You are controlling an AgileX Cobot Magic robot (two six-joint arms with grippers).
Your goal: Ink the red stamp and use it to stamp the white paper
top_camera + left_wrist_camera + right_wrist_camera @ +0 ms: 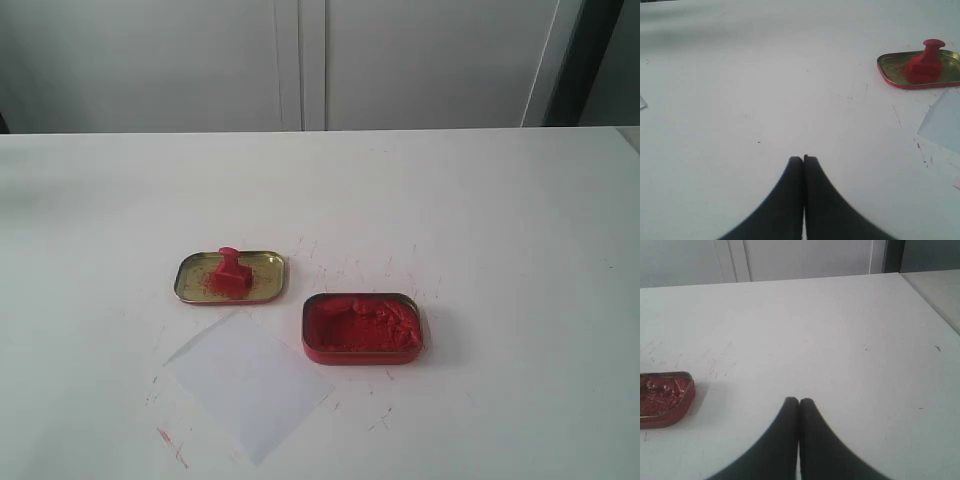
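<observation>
Red ink tin (360,358): open on the white tabletop (480,200), its red paste churned and uneven; every place below is given from this tin as the exterior view shows it
Red stamp (230,272): stands upright, base down and handle up, inside the gold lid, to the left of the ink tin and a little farther back; nothing grips it
Gold lid (265,265): shallow and smeared red around the stamp's base, lying just left of and behind the ink tin, with a strip of bare table between the two
White paper (245,385): flat and turned like a diamond, in front of and to the left of the ink tin; its right corner comes near the tin's front left corner without touching
Left gripper (803,159): black fingers pressed together with nothing between them, over bare table; the ink tin is outside its camera's frame, and the lid and stamp sit well apart from the fingertips
Right gripper (799,401): fingers likewise closed and empty, over bare table well apart from the ink tin, whose end shows at the edge of its camera's frame
Red streaks (172,447): scattered on the table around the ink tin and beside the paper's near left edge
</observation>
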